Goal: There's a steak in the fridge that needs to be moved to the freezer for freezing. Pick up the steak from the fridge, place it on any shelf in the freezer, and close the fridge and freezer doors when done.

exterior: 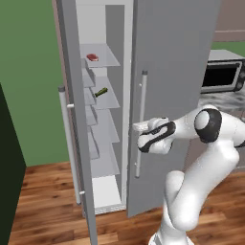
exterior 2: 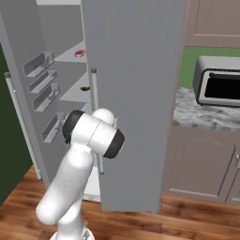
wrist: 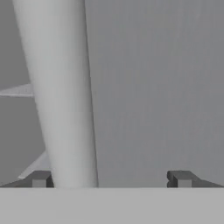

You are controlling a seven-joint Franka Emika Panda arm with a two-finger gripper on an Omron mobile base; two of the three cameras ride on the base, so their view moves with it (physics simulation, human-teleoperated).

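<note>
Hand view puts us right up against a silver bar handle (wrist: 61, 96), which rises between our gripper's (wrist: 110, 179) two dark fingertips (wrist: 40, 179), close to the left one and well clear of the right. The jaws stand wide apart and hold nothing; we cannot tell whether the left tip touches the bar. Behind the handle we see the flat grey face of a door.

From the left base view, our gripper (exterior: 139, 127) reaches out level at that handle (exterior: 141, 124), about halfway up the bar. The handle belongs to the wider grey door (exterior: 167, 95), which stands swung partly open in front of the fridge.

Left of that handle, the narrower door (exterior: 76, 119) also stands open, its own bar handle (exterior: 68, 143) on its outer side. From the right base view we see bins (exterior 2: 40, 63) on its inner face.

Beyond the handle, between the two doors, white shelves (exterior: 107, 95) show inside the cabinet. The steak (exterior: 92, 57) lies flat on the top visible shelf, higher than the handle's upper end. One shelf below it lies a small green vegetable (exterior: 101, 92).

Far right of the handle, a toaster oven (exterior: 222, 74) sits on a marble counter (exterior 2: 206, 112).
</note>
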